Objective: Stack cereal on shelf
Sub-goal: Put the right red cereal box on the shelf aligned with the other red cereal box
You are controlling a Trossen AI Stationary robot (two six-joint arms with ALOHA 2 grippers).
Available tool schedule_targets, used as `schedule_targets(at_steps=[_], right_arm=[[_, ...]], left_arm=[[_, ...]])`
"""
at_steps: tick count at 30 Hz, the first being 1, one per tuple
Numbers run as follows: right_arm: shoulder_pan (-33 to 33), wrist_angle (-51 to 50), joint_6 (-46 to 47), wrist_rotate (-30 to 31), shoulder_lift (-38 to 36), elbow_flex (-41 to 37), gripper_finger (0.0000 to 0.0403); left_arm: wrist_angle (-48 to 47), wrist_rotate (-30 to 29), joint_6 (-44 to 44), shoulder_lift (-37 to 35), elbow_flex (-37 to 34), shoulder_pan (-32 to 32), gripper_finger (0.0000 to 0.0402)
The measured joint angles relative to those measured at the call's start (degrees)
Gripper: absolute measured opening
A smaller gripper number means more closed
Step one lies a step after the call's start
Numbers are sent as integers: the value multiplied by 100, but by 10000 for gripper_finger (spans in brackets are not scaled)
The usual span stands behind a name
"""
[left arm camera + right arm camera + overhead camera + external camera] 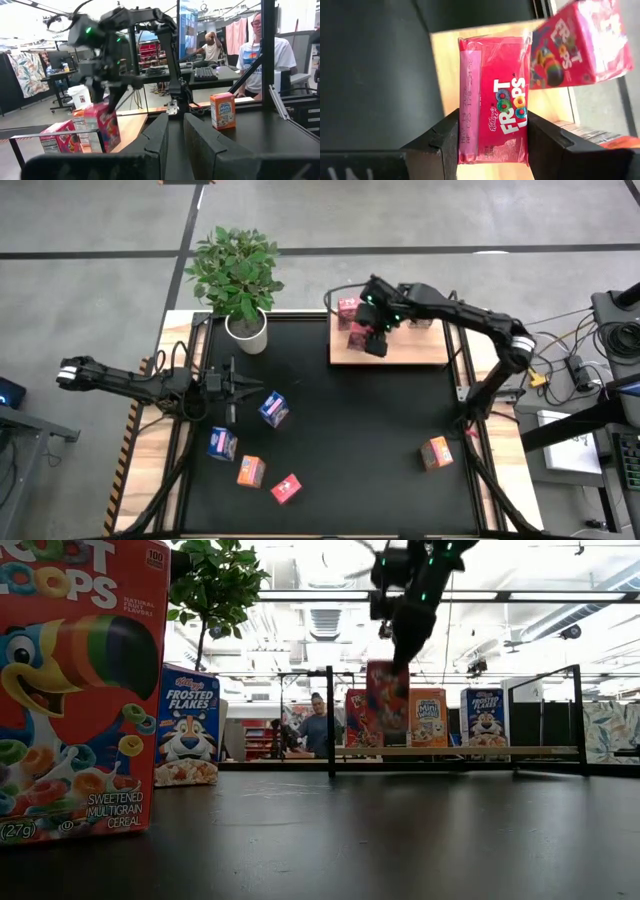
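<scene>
red cereal box (75, 690) cropped — motion-blurred right hand (107, 82)

- At the table's back right we see the flat light-wood shelf board (420, 352); the right gripper (372, 332) hangs above its left end, clamping a red Froot Loops cereal box (495, 122).
- Another red cereal box (347, 307) stands behind it on the board.
- The left gripper (240, 388), closed, sits at the table's left.
- Before it, 4 small cereal boxes lie scattered.
- A potted green plant (240, 280) stands at back left.
</scene>
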Motion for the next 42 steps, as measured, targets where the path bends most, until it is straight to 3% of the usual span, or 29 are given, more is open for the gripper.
schedule_targets(at_steps=[15,32,37,42], right_arm=[[-236,-37,-446,-55,364,0,174],[-212,-357,47,-4,177,278,252],[-166,-1021,455,-3,-38,606,246],[-170,-1486,751,120,-204,506,198]], left_arm=[[43,-2,253,-5,-1,0,45],[43,-4,246,-7,-1,0,45],[43,-4,246,-7,-1,2,45],[41,-4,244,-4,-1,0,45]])
